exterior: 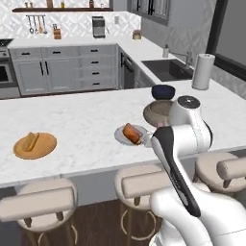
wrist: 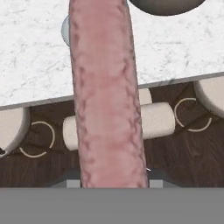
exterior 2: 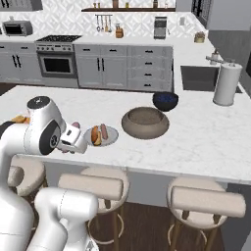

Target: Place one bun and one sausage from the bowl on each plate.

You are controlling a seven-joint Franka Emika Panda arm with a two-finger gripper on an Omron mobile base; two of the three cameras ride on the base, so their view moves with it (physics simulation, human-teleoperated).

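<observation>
My gripper point(exterior 2: 77, 131) is shut on a reddish-pink sausage point(wrist: 107, 100), which runs lengthwise up the hand view and hides the fingertips. It hangs over the counter's front edge, just left of the light grey plate point(exterior 2: 111, 139). That plate holds a bun point(exterior 2: 95, 136) and a second sausage point(exterior 2: 104, 131). The wooden plate point(exterior: 45, 149) at the counter's left carries one bun point(exterior: 30, 141). The brownish speckled bowl point(exterior 2: 145, 123) stands right of the grey plate; it looks empty.
A dark blue bowl point(exterior 2: 165, 101) sits behind the speckled bowl, and a paper towel roll point(exterior 2: 226, 84) stands near the sink point(exterior: 166, 68). Padded stools point(exterior 2: 95, 188) line the counter's front edge below the gripper.
</observation>
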